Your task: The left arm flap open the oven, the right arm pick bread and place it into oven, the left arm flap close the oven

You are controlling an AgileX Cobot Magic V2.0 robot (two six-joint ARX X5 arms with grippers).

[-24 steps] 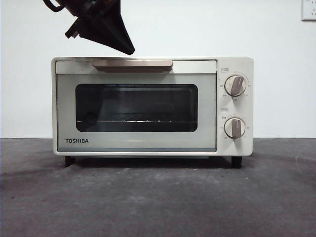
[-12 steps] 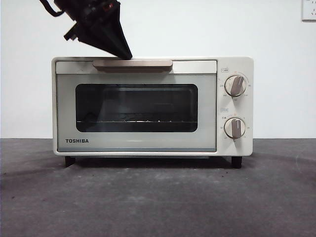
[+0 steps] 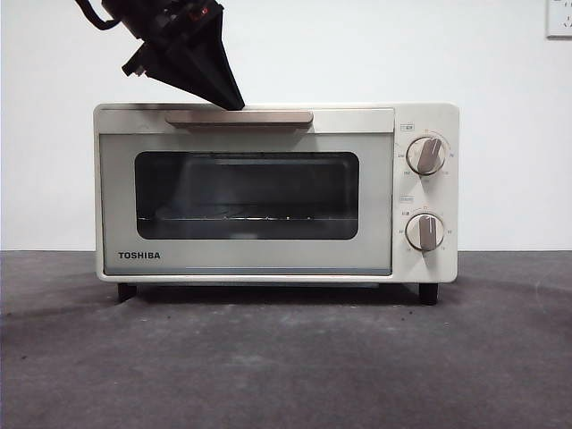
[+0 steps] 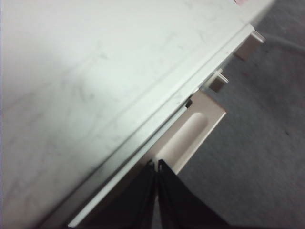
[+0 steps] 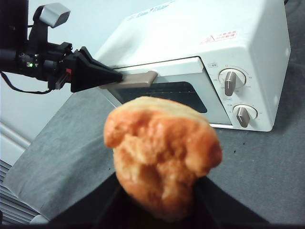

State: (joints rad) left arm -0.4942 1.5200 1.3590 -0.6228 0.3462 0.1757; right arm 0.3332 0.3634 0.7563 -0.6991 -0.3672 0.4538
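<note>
The cream-white TOSHIBA oven (image 3: 420, 121) stands on the dark table, its door ajar by a thin gap at the top. My left gripper (image 3: 234, 105) is shut, and its tips press behind the beige bar handle (image 3: 259, 117) from above. The left wrist view shows the shut tips (image 4: 156, 163) against the handle (image 4: 195, 129) beside the oven's top (image 4: 95, 86). My right gripper (image 5: 158, 218) is shut on the golden-orange bread (image 5: 159, 152) and holds it in the air in front of the oven (image 5: 200, 62). The bread and right arm are out of the front view.
Two round knobs (image 3: 427, 155) sit on the oven's right panel. The dark grey table (image 3: 286, 357) stretches in front of the oven. A white wall stands behind, with an outlet (image 3: 559, 18) at the top right.
My left gripper has come down from above the oven onto the handle. The door's top edge has tipped slightly outward.
</note>
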